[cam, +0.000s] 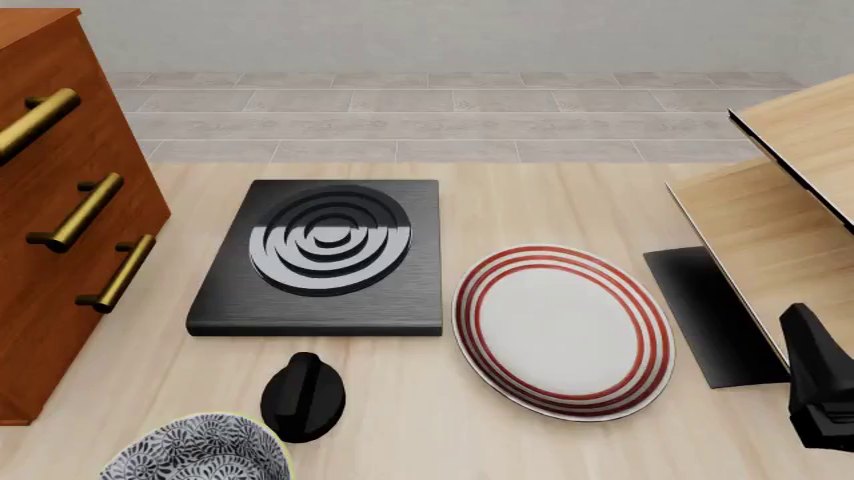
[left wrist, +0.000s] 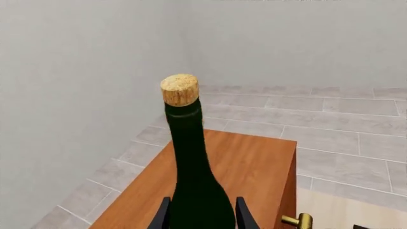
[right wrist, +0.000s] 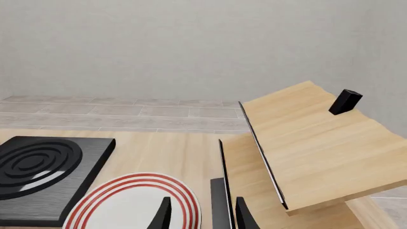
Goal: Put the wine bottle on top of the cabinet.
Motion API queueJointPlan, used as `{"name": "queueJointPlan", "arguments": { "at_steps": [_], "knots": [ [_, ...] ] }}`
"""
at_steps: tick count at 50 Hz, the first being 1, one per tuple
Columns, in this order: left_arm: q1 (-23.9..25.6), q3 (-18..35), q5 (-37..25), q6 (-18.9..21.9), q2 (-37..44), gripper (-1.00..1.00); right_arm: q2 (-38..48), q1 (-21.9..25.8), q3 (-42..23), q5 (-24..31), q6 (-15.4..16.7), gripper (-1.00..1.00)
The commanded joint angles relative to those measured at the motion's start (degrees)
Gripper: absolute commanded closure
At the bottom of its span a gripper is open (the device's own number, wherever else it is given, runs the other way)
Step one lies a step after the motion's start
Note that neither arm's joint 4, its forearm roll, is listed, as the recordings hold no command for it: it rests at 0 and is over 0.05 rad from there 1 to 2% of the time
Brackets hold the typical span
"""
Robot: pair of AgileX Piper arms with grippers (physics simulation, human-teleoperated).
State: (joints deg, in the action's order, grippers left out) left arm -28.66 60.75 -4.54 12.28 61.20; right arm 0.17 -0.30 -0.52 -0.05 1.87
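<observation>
Wine bottle (left wrist: 190,162): held upright, long axis vertical, cork (left wrist: 179,89) uppermost. Your left gripper (left wrist: 201,214) has its fingers pressed to either side of the bottle's lower body; it has hold of the bottle. Seen only in the left wrist view; neither bottle nor left arm appears in the front view.

Cabinet (cam: 54,215): stands at the table's left edge, brass handles (cam: 80,212) facing the table. In the left wrist view its flat reddish-brown top (left wrist: 254,167) lies beyond and below the bottle. Whether the base is over the top, touching it or clear of it, you cannot tell; the base is out of frame.

Right gripper (right wrist: 200,214): fingers parted, nothing between them, hanging above the red-ringed plate (cam: 561,330) near the pale wood furniture (cam: 787,200). Well apart from the cabinet; the left arm is the one placed for this job.

Judgement: the move ahead turns on getting the upright base squarely over the cabinet top before you lower and let go.
</observation>
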Motion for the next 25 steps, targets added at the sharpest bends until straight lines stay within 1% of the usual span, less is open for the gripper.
{"name": "queueJointPlan", "arguments": {
  "at_steps": [1,16,25],
  "knots": [
    [0.7,0.6,-2.1,0.1,-2.0,-1.00,0.0,0.0,0.0,0.0,0.0,-1.00],
    [2.2,4.3,-8.2,-0.6,-6.7,-1.00,-0.1,0.0,-0.2,0.3,0.0,-1.00],
    [2.2,5.1,-10.8,-0.6,-8.9,-1.00,-0.1,0.0,-0.3,0.4,0.0,-1.00]
  ]
}}
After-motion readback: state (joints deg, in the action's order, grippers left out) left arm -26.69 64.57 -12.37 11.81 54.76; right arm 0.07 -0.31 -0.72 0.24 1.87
